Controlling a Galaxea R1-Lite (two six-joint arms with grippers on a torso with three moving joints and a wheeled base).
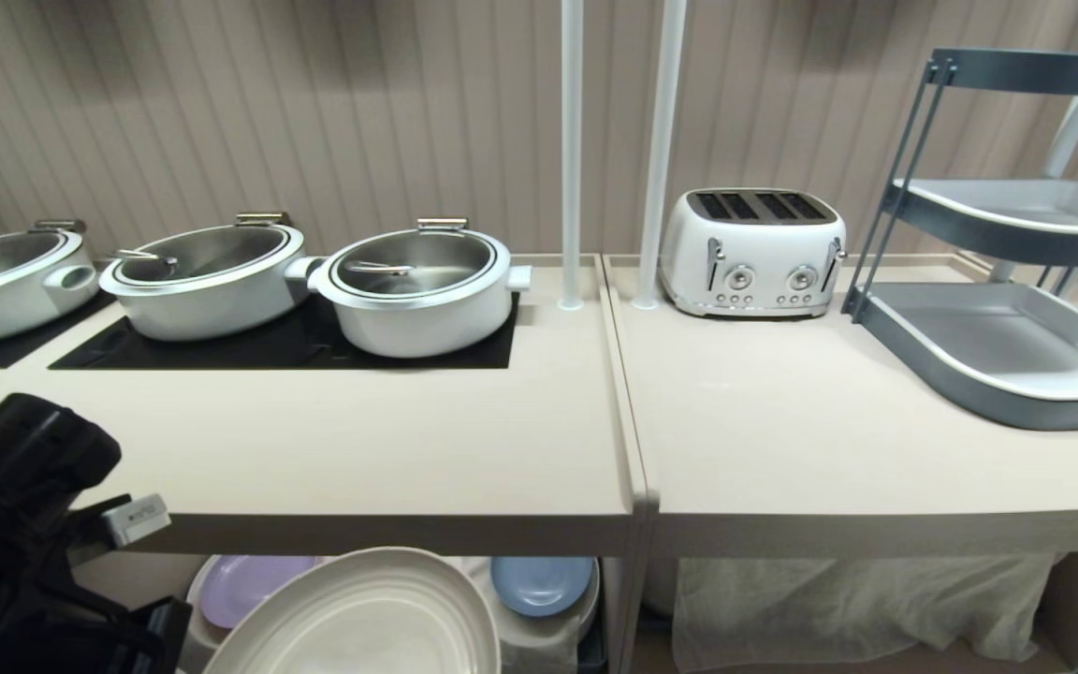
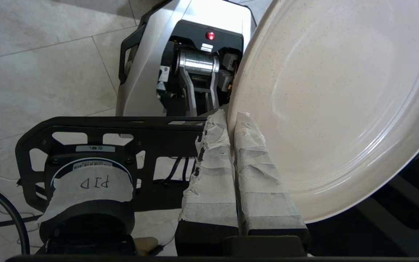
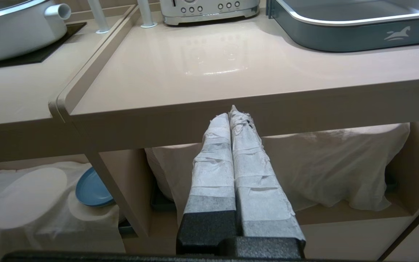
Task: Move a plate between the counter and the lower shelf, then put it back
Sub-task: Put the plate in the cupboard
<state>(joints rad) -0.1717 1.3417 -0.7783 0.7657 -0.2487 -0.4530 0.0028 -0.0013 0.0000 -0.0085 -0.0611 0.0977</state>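
While the left gripper [image 2: 231, 120] pinches the rim of the plate [image 1: 361, 618] between its taped fingers [image 2: 209, 174], the plate hangs tilted at the bottom centre of the head frame, in front of the lower shelf [image 1: 539, 637] and below the edge of the counter [image 1: 361, 459]. This looks like the carry between shelf and counter; which way, I cannot tell. Next the plate must clear that front edge and be levelled. It is cream, glossy, faintly speckled, with a low stepped rim. The right gripper [image 3: 233, 112] idles, fingers clenched on nothing, low in its frame.
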